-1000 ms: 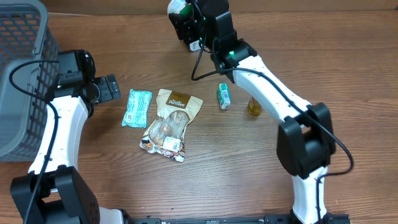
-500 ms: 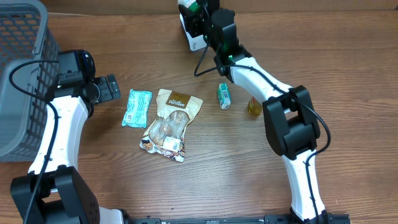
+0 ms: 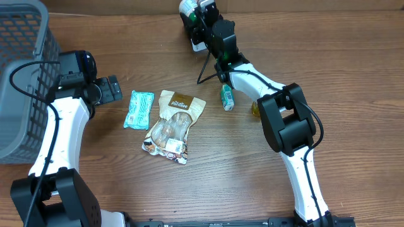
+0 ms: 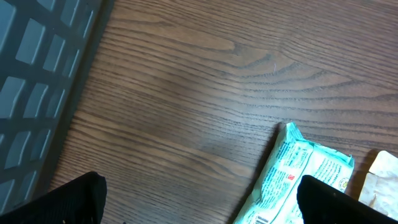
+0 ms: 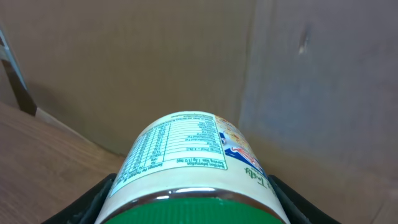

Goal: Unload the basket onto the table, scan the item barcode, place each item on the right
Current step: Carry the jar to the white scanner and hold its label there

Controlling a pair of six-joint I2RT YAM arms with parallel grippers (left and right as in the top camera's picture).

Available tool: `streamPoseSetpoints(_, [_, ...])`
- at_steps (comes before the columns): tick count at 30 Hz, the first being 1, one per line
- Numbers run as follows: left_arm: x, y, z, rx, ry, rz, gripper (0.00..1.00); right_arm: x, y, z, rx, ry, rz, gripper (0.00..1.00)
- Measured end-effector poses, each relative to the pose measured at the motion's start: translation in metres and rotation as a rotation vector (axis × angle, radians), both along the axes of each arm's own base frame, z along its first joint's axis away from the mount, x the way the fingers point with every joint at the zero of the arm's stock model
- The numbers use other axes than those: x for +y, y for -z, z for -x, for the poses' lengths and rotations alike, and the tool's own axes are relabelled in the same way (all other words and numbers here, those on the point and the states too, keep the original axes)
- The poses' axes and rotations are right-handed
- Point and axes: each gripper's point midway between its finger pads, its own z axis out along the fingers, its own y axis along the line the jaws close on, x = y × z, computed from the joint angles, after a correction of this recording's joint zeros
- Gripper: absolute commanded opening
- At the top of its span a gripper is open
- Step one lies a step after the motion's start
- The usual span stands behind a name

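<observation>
the jar (image 5: 186, 162) between the right fingers (image 5: 84, 208) is cut off below.

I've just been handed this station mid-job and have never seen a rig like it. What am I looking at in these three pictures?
Two white robot arms work at a wooden table. The wide picture looks down from above. The other two come from a camera on each wrist. The left gripper stands open and empty near a grey basket; its wrist view shows the basket's wall and a teal packet. The right gripper reaches to the table's far edge, closed on a green-capped container, whose nutrition label shows low in its wrist view. Lying on the table are the teal packet, a brown snack pouch, a small green carton and a small yellow bottle.
</observation>
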Motion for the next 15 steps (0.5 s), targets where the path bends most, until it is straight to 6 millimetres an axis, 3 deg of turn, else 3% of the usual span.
streamPoseSetpoints(15, [0.0000, 0.0000, 0.0000, 0.000, 0.000, 0.000, 0.99, -0.0046, 0.0040, -0.0038, -0.031, 0.032, 0.020, 0.25])
